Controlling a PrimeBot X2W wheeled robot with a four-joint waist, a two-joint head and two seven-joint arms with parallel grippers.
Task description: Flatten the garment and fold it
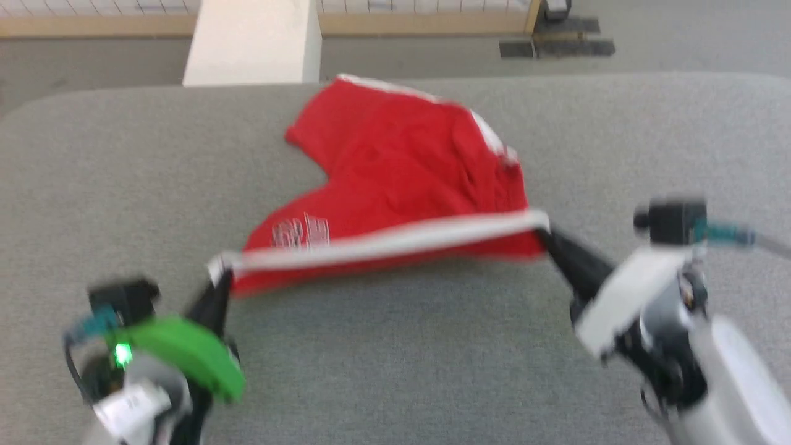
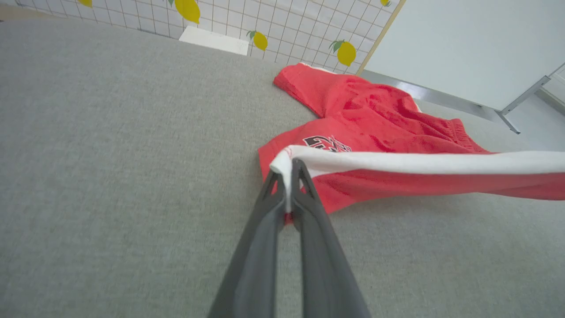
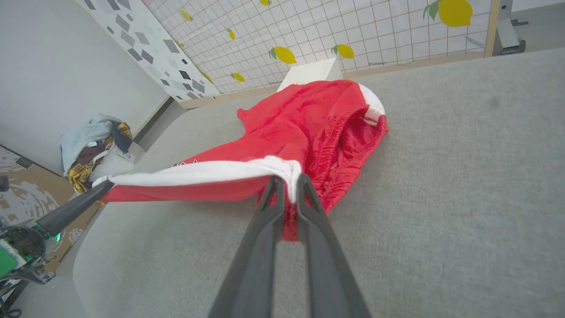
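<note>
The garment [image 1: 401, 167] is a pair of bright red shorts with a white stripe, lying on the grey table [image 1: 395, 346]. Its near edge is lifted and stretched taut between my two grippers. My left gripper [image 1: 217, 279] is shut on the white stripe's left end; in the left wrist view the gripper [image 2: 288, 170] pinches the cloth, and the garment [image 2: 375, 115] trails away behind. My right gripper [image 1: 544, 233] is shut on the stripe's right end; in the right wrist view the gripper [image 3: 289, 179] clamps bunched white trim of the garment [image 3: 309, 115]. The far part rests crumpled on the table.
A white box [image 1: 253, 40] stands beyond the table's far edge, near the garment. A tiled wall with lemon prints [image 3: 353, 31] is behind it. A pile of clothes [image 3: 95, 148] lies on the floor off the table's left side.
</note>
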